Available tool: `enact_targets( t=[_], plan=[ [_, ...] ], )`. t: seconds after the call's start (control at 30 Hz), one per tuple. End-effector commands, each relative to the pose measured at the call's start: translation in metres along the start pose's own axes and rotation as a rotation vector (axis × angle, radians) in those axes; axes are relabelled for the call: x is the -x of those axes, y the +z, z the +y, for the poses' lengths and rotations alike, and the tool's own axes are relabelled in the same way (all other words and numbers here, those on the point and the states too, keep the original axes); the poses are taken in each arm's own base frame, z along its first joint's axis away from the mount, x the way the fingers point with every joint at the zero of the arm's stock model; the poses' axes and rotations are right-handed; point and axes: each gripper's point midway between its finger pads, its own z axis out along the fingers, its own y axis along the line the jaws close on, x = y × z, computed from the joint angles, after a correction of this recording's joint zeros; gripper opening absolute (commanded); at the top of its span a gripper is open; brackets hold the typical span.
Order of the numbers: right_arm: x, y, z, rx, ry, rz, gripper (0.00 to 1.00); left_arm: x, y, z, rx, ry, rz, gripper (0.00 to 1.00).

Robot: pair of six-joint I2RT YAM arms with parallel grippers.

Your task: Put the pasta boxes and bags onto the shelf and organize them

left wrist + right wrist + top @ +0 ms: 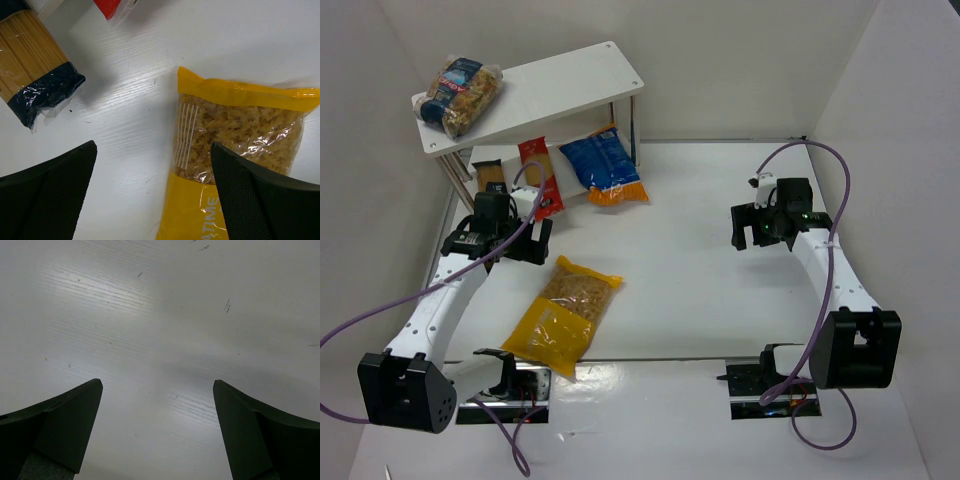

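A large yellow bag [563, 315] with a clear window lies flat on the table, just right of my left arm. My left gripper [505, 245] hovers open near the bag's far end. In the left wrist view the yellow bag [235, 130] lies under the right finger [260, 200], with nothing between the jaws of the left gripper [153, 147]. The shelf [570, 85] stands at the back left, with a clear bag with a dark-blue label [460, 93] on top. A slim tan packet [488, 178], a red packet [540, 175] and a blue-and-orange bag [605, 165] lie at its lower level. My right gripper [752, 232] is open over bare table.
White walls close in the table on the left, back and right. Purple cables [470, 270] loop from both arms. The tan packet [35, 75] with its dark-blue end and a corner of the red packet [107, 6] show in the left wrist view. The right gripper [157, 385] sees only white tabletop.
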Motion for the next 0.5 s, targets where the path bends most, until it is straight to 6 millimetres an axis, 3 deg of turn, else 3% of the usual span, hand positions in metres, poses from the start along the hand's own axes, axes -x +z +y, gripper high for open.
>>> enact_targets(
  t=[0.0,0.1,0.27,0.4,0.43,0.47],
  plan=[
    [0.021,-0.013,0.002,0.001,-0.029,-0.077,1.0,0.015,-0.007,0.0,-0.011,0.012,-0.043,1.0],
    [0.019,-0.013,0.019,0.088,-0.071,-0.074,1.0,0.015,-0.007,0.0,-0.011,0.012,-0.043,1.0],
    [0.013,-0.012,0.024,0.121,-0.089,-0.061,1.0,0.015,-0.007,0.001,-0.002,0.012,-0.042,1.0],
    [0.011,-0.01,0.062,0.28,-0.199,-0.053,1.0,0.017,-0.007,0.006,0.024,0.003,-0.048,1.0],
    [0.013,-0.01,0.09,0.352,-0.268,-0.048,1.0,0.016,-0.007,0.008,0.036,0.002,-0.046,1.0],
    [0.008,-0.002,0.105,0.373,-0.308,-0.012,1.0,0.016,-0.007,0.01,0.049,-0.007,-0.045,1.0]
  ],
)
